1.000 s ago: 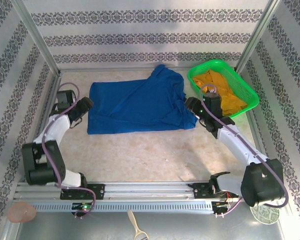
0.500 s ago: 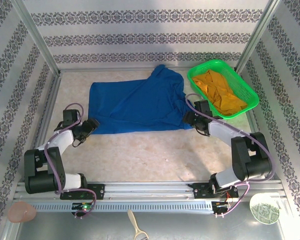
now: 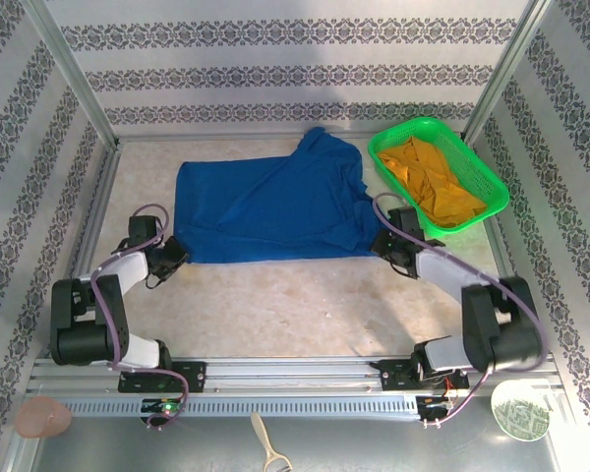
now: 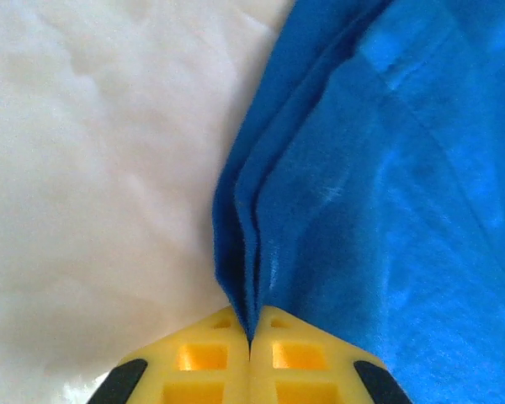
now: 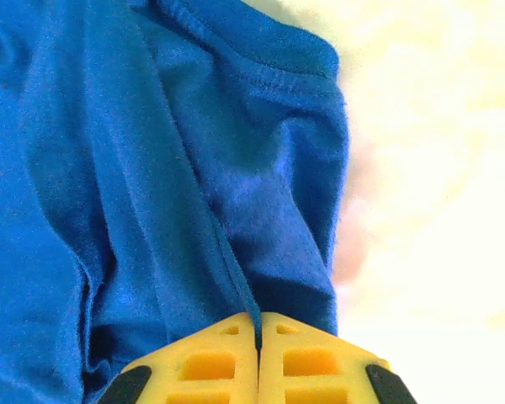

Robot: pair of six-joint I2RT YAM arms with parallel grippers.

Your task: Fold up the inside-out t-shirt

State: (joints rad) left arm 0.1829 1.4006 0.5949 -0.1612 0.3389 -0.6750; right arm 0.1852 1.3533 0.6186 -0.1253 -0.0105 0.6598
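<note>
I see blue t-shirt (image 3: 275, 202) rumpled on bench (image 3: 295, 300), left jaws pinching its near-left corner, right jaws its near-right corner

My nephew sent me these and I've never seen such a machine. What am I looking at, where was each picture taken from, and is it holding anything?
These are two robot arms bolted at the near edge of a table. The wide picture comes from a camera above and behind them. The left gripper and right gripper are their two-finger hands. The two close-ups come from cameras on the wrists, each looking past its own yellow fingers. On the table lies a blue t-shirt. Beside it, a green basket holds an orange-yellow garment. Each gripper is shut, pinching a bit of the t-shirt: the left at its near left corner, the right at its near right corner.
</note>
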